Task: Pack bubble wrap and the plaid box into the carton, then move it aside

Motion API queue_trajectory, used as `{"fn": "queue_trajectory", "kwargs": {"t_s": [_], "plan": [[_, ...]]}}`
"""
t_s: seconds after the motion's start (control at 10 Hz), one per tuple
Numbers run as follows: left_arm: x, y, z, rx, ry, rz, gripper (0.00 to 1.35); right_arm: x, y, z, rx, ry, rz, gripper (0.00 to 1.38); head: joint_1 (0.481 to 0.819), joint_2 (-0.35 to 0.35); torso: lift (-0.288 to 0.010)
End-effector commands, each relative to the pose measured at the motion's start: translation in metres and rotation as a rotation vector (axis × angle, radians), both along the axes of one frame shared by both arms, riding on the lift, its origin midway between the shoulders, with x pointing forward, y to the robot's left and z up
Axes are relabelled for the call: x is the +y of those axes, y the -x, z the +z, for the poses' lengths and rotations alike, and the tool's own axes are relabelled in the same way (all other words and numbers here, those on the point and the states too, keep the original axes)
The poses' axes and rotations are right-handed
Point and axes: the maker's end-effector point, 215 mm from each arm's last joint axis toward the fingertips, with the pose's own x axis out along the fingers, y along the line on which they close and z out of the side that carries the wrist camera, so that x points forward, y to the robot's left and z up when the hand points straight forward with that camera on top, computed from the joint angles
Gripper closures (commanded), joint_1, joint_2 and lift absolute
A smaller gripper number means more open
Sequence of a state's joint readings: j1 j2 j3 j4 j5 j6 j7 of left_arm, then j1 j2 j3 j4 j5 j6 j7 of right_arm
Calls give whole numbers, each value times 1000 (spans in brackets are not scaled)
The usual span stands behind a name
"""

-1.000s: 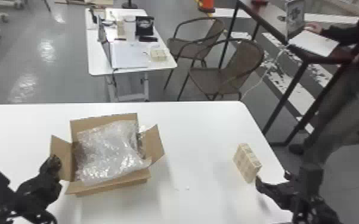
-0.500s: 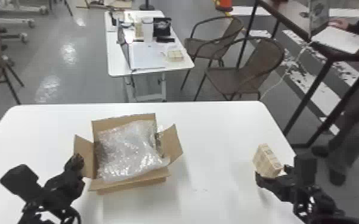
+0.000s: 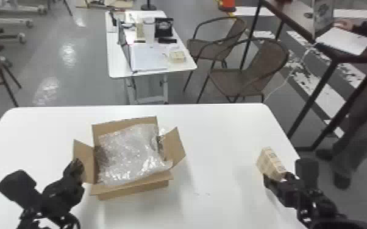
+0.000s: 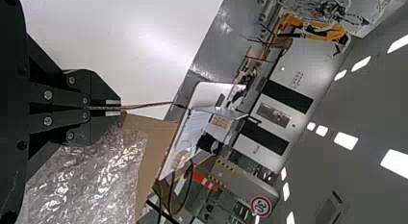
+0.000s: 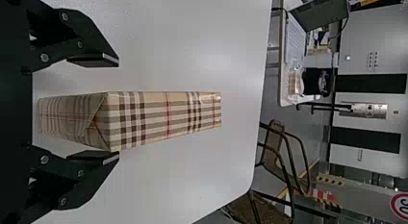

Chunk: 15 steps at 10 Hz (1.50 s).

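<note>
Saw the box (image 3: 269, 164) on the counter (image 3: 228, 131), toward the right side, with the near end in the gap of the right gripper (image 3: 275, 179). Found those jaws wide apart, one on either side of the box, with no grip taken. Could not tell of any contact there.

Well apart, toward the left, saw the carton (image 3: 134, 191) open on the same counter, with flaps spread. Noted the bubble wrap (image 3: 131, 152) inside, crumpled across most of the opening and bulging over the rim at the front right corner. At the carton's left side, found the left gripper (image 3: 78, 167) with jaws closed together on the thin edge of the left flap (image 3: 83, 149).

Behind, across the floor (image 3: 79, 79), saw a far table (image 3: 112, 61) with papers (image 3: 149, 56), and beside it a nearer chair (image 3: 236, 80) and a farther chair (image 3: 204, 50).
</note>
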<state>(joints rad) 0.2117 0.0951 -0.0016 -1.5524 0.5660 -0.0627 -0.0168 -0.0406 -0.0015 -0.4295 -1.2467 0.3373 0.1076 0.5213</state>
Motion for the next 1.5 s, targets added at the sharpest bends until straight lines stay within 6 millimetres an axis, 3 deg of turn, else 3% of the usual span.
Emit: {"fn": "queue_trajectory", "kwargs": {"t_s": [0.0,0.1,0.5,0.6,0.8,1.0,1.1,1.4], "plan": [[-1,0,0,0,2,-1,1213,1,-2,1,1,4,0,779,695,-97,-27],[-1,1,-1,1,0,-1,1214,0,-2,1,2,8,0,865,695,-97,-27],[-1,1,-2,3,3,-1,1214,-2,-1,1,2,12,-7,878,695,-102,-27],[-1,2,-2,5,3,-1,1213,-2,0,-1,5,12,-9,970,695,-102,-27],[-1,2,-2,5,3,-1,1214,-3,1,1,-4,3,-16,996,695,-103,-27],[0,1,-2,3,3,1,1213,26,-7,27,-69,-35,28,995,695,-99,-27],[0,2,-2,4,4,1,1213,55,-14,50,-122,-73,71,995,695,-83,-27],[-1,0,-1,0,4,1,1213,139,-39,140,-280,-124,211,995,695,-7,-27]]}}
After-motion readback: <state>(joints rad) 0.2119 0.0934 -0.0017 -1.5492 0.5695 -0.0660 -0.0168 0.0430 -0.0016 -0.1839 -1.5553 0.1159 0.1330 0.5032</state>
